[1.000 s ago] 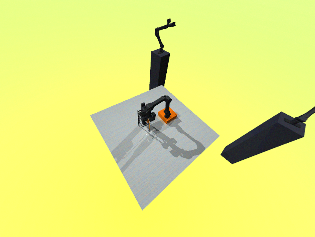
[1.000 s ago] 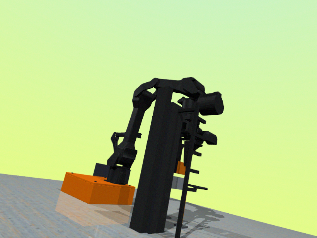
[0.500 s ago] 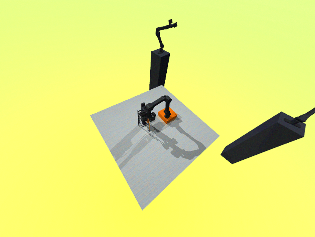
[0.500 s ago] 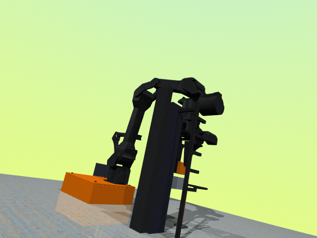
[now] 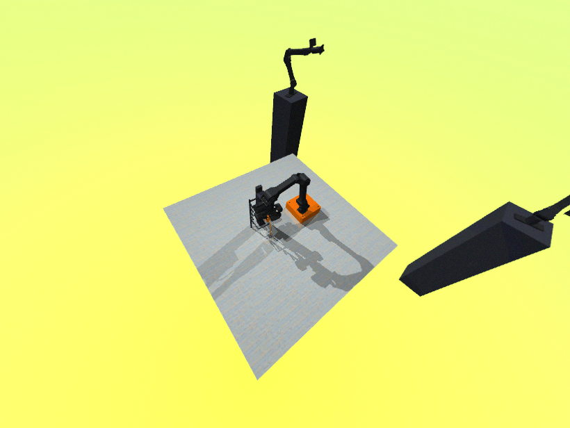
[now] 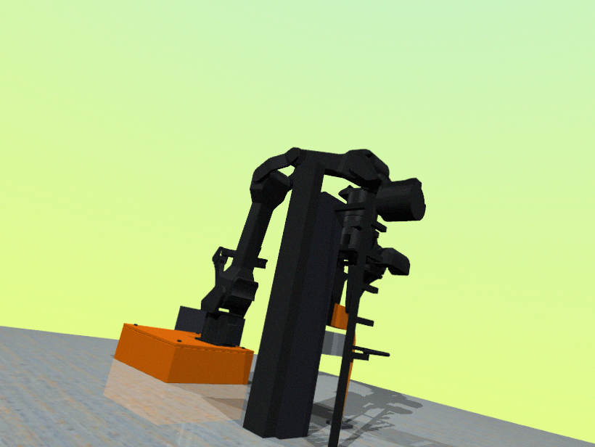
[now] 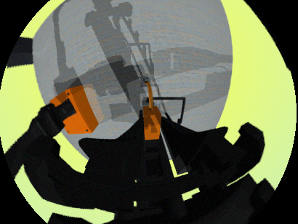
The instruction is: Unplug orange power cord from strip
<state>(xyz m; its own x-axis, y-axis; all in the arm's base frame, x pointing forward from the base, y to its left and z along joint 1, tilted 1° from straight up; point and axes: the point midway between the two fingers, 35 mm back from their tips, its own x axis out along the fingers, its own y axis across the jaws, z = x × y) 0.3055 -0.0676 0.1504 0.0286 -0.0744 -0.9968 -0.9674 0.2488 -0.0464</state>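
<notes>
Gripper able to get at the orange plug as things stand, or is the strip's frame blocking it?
Likely yes. In the wrist view the gripper is already shut on the orange plug, with the cord running on ahead. Nothing sits between fingers and plug.
</notes>
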